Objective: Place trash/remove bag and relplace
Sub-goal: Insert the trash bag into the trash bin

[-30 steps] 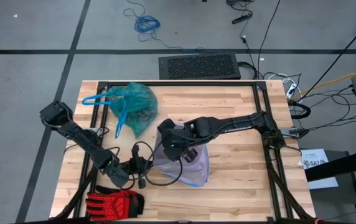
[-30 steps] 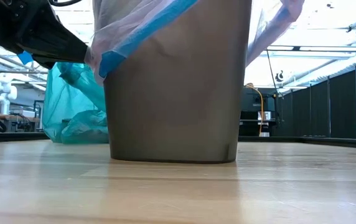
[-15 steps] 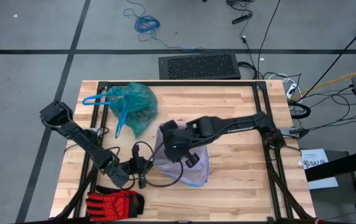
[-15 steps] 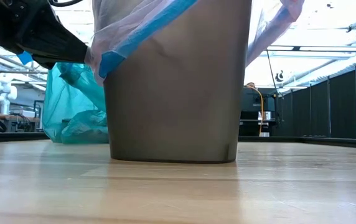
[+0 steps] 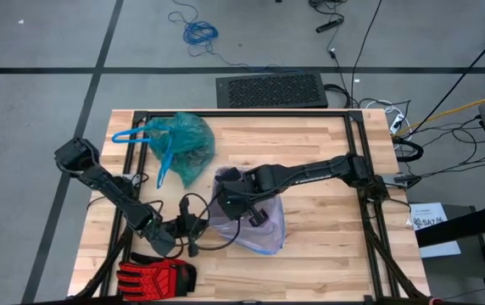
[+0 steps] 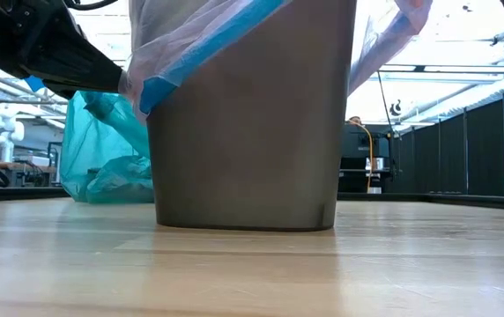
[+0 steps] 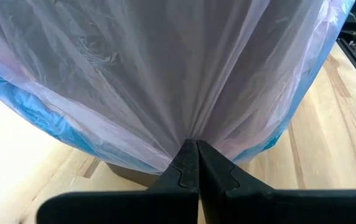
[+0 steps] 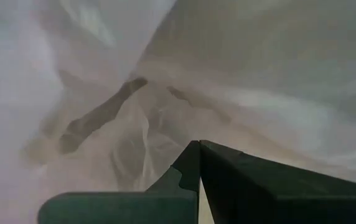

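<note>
**Fresh liner going onto the bin; old bag already out**

- Glove (image 5: 156, 275), red and black: lying at the table's (image 5: 327, 254) near-left corner, apart from the work.
- Left claw (image 7: 196, 163): reaching low from the left side, pinching shut on a fold of the lilac bag (image 7: 165, 81) just outside the bin (image 6: 248, 132).
- Teal bag (image 5: 181, 146): sitting full at the far-left of the table, blue drawstring loops trailing; removal judged complete. No loose trash is showing.
- Lilac bag: draping over the bin, blue rim hanging unevenly down its side; seating judged unfinished.
- Right claw (image 8: 198, 163): reaching across from the right, dipping inside the liner, fingers pressed together, seemingly gripping nothing.
</note>
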`<state>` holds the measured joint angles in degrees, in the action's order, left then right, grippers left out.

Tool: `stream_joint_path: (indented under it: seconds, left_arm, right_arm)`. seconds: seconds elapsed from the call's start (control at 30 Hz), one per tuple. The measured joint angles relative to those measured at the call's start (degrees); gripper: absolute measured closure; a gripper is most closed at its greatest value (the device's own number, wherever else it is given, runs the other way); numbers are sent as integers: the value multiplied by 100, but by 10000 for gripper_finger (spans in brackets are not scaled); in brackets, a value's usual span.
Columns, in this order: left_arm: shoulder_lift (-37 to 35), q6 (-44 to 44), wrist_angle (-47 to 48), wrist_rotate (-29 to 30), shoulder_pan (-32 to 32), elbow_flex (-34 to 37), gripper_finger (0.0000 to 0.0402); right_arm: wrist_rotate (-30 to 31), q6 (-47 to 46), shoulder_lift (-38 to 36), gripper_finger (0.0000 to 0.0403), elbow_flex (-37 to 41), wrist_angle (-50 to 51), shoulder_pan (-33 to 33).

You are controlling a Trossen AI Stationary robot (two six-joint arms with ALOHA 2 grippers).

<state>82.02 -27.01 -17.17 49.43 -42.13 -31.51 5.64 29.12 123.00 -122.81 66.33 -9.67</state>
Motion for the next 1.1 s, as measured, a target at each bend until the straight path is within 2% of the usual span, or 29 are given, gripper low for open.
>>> stream_joint_path:
  seconds: [0.2,0.37,0.63,0.83,1.1]
  left_arm:
    - [0,-16,19,-11,0,0,402]
    - [1,-106,41,-11,0,0,402]
    - [1,-124,79,-11,0,0,402]
    - [0,-124,106,-11,0,0,402]
    - [0,-126,124,-12,0,0,402]
  right_arm:
    - [-15,24,4,403,730,-508,0]
    - [-283,26,4,403,1259,-1014,43]
    - [-305,-34,4,403,1685,-1242,186]
    - [-281,-18,5,403,1618,-1140,176]
    - [-273,-61,7,403,591,-532,166]
